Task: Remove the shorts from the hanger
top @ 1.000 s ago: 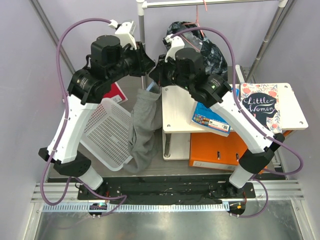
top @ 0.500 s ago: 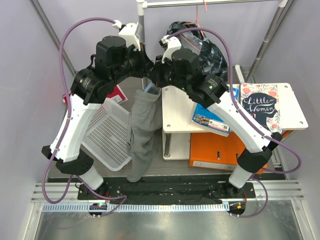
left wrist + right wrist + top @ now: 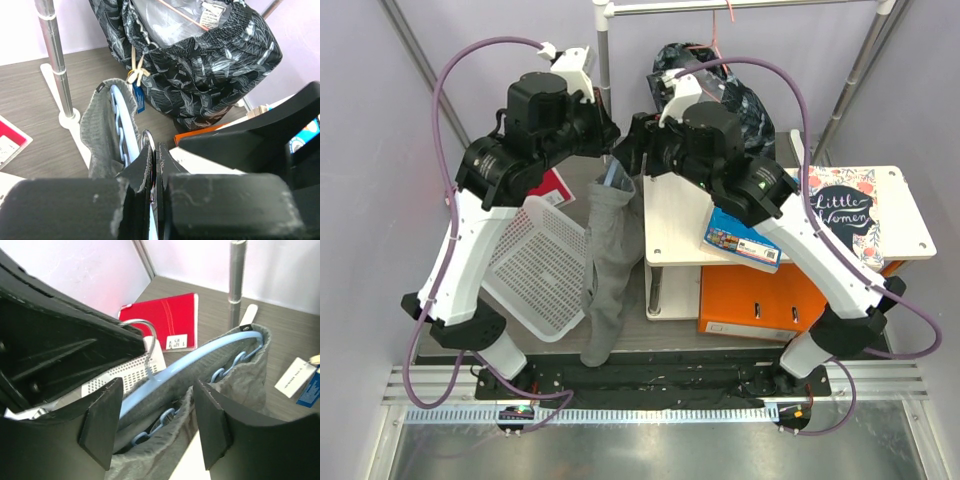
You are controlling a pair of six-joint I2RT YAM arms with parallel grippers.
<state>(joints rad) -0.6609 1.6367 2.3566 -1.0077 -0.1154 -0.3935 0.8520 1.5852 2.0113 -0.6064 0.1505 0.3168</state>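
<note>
The left gripper [image 3: 154, 150] is pinched tight on the silver wire hook of the thick light-blue plastic hanger [image 3: 200, 357] carrying a long plain grey garment [image 3: 610, 260]; the right gripper [image 3: 157, 405] stands wide, one finger either side of that hanger, gripping nothing; the black, grey-marbled shorts [image 3: 215, 65] hang behind on the thin pink-red wire hanger [image 3: 186, 12], untouched

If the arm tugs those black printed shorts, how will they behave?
The shorts will probably be floppy: they sag in soft folds. Likely light, since the thin pink hanger carries them. The gathered waistband may stretch before slipping off.
</note>
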